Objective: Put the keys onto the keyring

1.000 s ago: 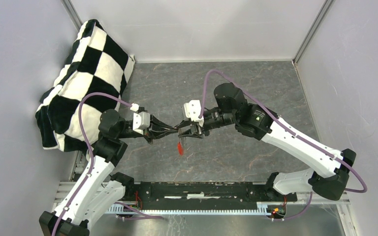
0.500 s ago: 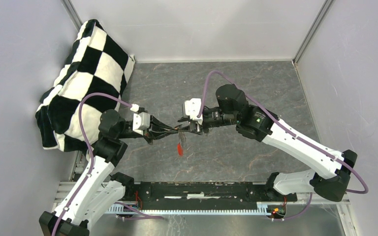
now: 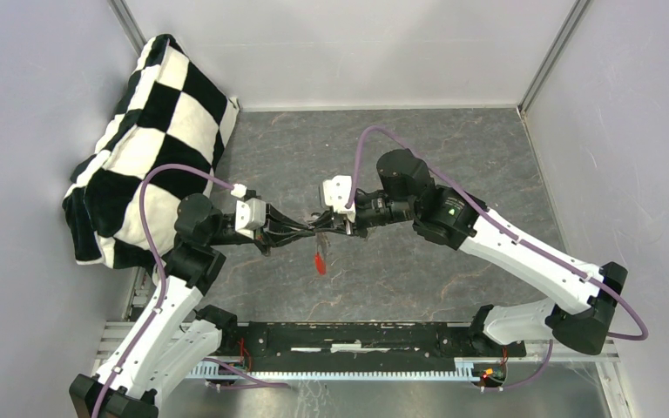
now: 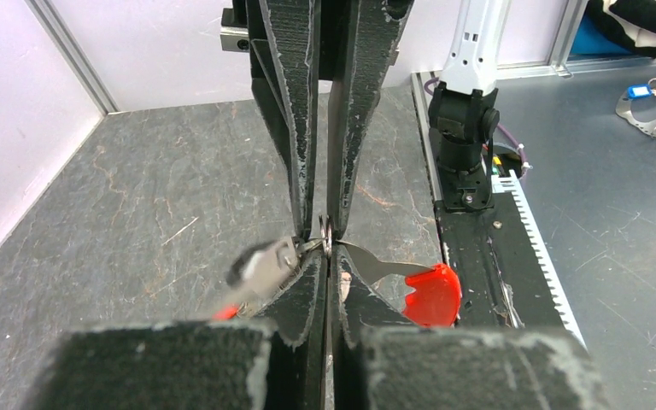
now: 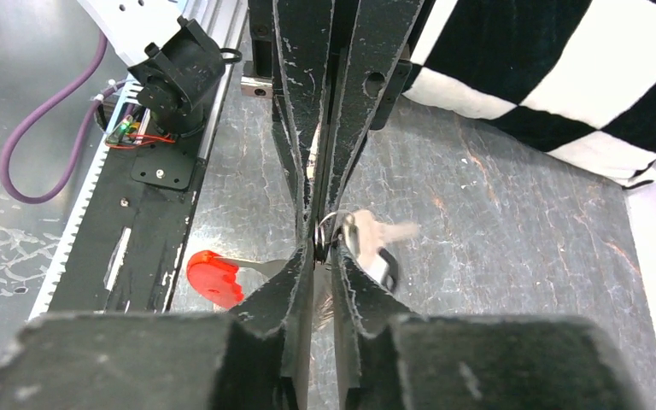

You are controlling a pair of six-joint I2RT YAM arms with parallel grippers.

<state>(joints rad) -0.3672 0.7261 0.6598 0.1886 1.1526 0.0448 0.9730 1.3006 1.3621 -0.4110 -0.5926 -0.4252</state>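
1. The keyring (image 4: pixel 325 232) was off the surface (image 3: pixel 418 148), up in the air near its middle, at the spot where my two tools met nose to nose.
2. My left tool (image 4: pixel 326 260) was clamped tight on the ring's edge, with no gap that I could see.
3. My right tool (image 5: pixel 323 256) stood narrow, its tips either side of the same ring. I could not tell whether it gripped the ring or only bracketed it.
4. In the left wrist view the red key (image 4: pixel 431 295) hung toward 4 o'clock of the ring, its blade reaching up to the wire. It looked threaded on, though the tips hid the joint.
5. The second key (image 4: pixel 265 266) lay toward 8 o'clock, dark-headed and blurred. I could not tell whether it was on the ring.
6. I judged the ring and key blades to be very light, stiff and slick — bare metal with little for the pads to bite on. A thin ring pinched on its edge would tend to swivel or pop sideways if squeezed unevenly.
7. The best hold on the ring seemed to be flat across its rim, away from the split, so the opening stayed free.
8. I judged a key best taken by its plastic head — broader and less slippery than the blade.
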